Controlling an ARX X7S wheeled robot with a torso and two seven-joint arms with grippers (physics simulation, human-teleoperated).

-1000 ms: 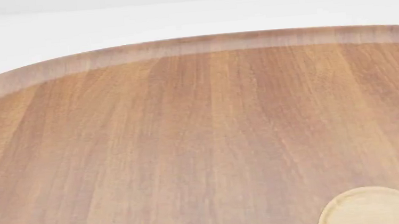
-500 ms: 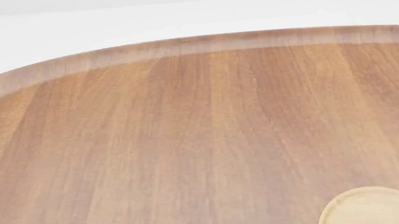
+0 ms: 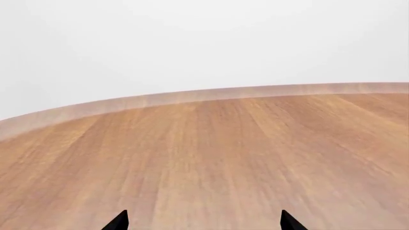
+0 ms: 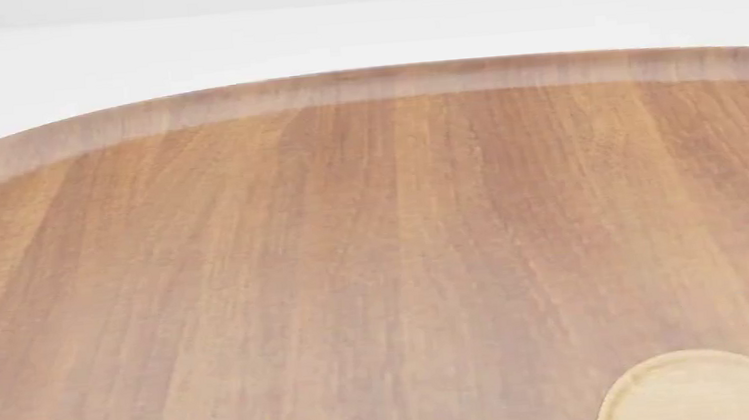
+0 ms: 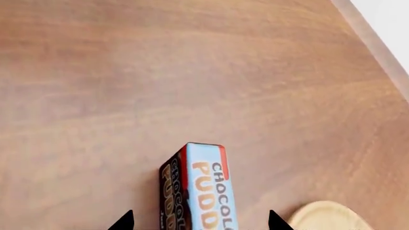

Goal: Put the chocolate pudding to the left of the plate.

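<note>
The chocolate pudding (image 5: 198, 189) stands on the table (image 5: 128, 72) between the right gripper's (image 5: 199, 221) spread fingers, not yet clamped, with the plate (image 5: 329, 215) just beside it. Risk: closing off-centre could tip the narrow carton or push it against the plate. The left gripper (image 3: 203, 221) is open, holding nothing, over bare wood. The round wooden table has a paler rim; the room behind is plain white.

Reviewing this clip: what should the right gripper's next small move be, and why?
Probably close on the chocolate pudding: the right gripper is open with the carton between its fingertips, not yet gripped, and the plate lies beside it.
</note>
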